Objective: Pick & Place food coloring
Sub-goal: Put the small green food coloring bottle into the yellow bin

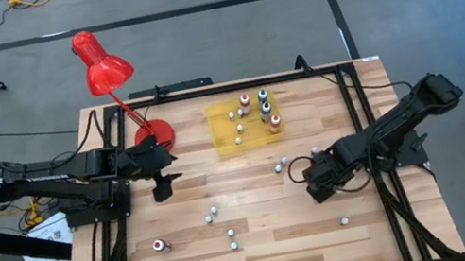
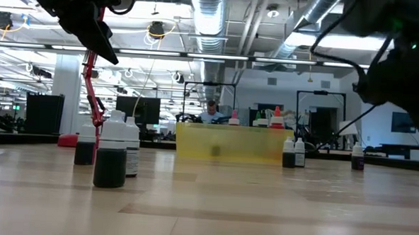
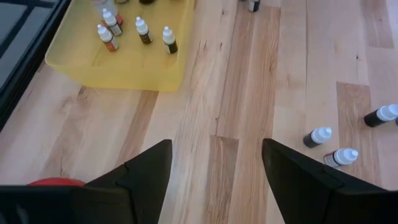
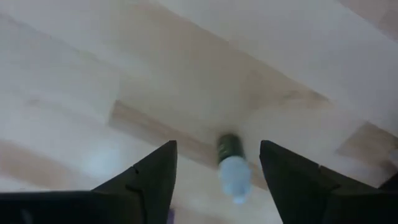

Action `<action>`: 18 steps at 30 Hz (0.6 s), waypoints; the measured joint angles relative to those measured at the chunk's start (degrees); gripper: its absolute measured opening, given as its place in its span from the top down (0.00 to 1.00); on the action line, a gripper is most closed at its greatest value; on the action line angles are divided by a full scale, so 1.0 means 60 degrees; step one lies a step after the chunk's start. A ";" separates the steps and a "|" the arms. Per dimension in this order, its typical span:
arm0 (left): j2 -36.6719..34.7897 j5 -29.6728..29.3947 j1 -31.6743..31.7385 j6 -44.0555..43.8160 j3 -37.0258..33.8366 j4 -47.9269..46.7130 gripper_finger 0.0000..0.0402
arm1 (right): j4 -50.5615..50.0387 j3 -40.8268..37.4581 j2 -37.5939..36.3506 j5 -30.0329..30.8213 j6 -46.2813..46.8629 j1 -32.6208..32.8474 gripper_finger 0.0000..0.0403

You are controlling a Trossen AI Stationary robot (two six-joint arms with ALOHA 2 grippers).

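While the left arm waits over the table's left side beside the red desk lamp [image 1: 107, 71], its left gripper [image 1: 161, 183] hangs with fingers spread and nothing between them, well above the wood; its wrist view looks down on bare planks, the yellow bin [image 1: 244, 124] ahead and three loose bottles [image 3: 318, 137] off to one side; several bottles of food coloring already stand upright in the bin [image 1: 265, 106], caps up; others are scattered across the middle of the table [image 1: 214, 212], one red-capped or red-bodied one [image 1: 161, 246] near the left front; further right, the right gripper [image 1: 317, 187] is low over the boards, fingers parted and empty, straddling a single dark bottle [image 4: 231, 163]; that bottle looks to be standing upright, pale cap toward the wrist camera, dark base away; I judge the step in hand to be the approach to a pick, not yet a grasp; next move calls for dropping until the fingers flank the body, then closing across the short width; a tipping bottle could slip out; a last bottle [image 1: 344, 221] sits near the right front
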 joint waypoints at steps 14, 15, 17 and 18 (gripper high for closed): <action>-0.0002 0.0000 0.0000 -0.0044 0.0004 -0.0096 0.40 | 0.0278 0.0004 0.1414 -0.1745 -0.0363 0.0145 0.55; 0.0000 0.0000 0.0000 -0.0044 0.0000 -0.0097 0.40 | 0.0278 0.0004 0.1472 -0.1748 -0.0369 0.0145 0.56; 0.0000 0.0000 0.0000 -0.0039 0.0003 -0.0097 0.40 | 0.0269 0.0004 0.1502 -0.1731 -0.0376 0.0149 0.60; -0.0002 0.0000 0.0000 -0.0036 0.0004 -0.0095 0.40 | 0.0286 0.0009 0.1495 -0.1715 -0.0376 0.0149 0.61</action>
